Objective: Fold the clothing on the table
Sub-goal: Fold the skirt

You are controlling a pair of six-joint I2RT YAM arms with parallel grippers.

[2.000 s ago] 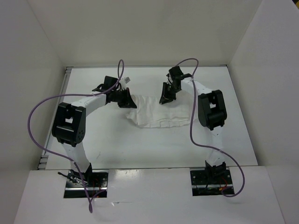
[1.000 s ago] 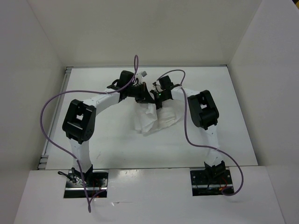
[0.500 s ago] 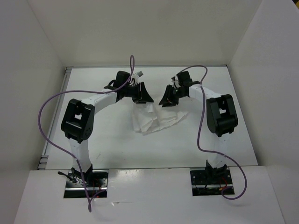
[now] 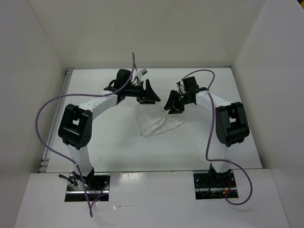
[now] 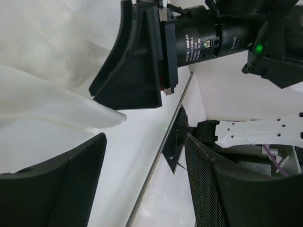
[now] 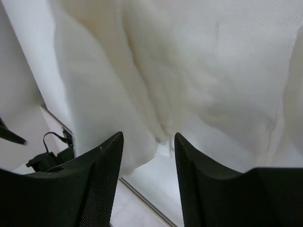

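white table (image 4: 114, 148), crumpled white clothing (image 4: 156, 125) lying near its middle

Bright, soft light all over. Faint shadows on tabletop (image 4: 118, 149). Sharp from above, blurry up close at wrists.

White walls (image 4: 33, 95) close in the table (image 4: 104, 147) on its left, far and right sides, while bare tabletop runs along the near edge and down both flanks of the crumpled clothing (image 4: 154, 124) at centre. Above the garment's far edge the left gripper (image 4: 151, 95) and right gripper (image 4: 171, 102) face each other with only a narrow gap between. Purple cables (image 4: 39, 126) loop outward from both arms, the left one bowing toward the left wall.
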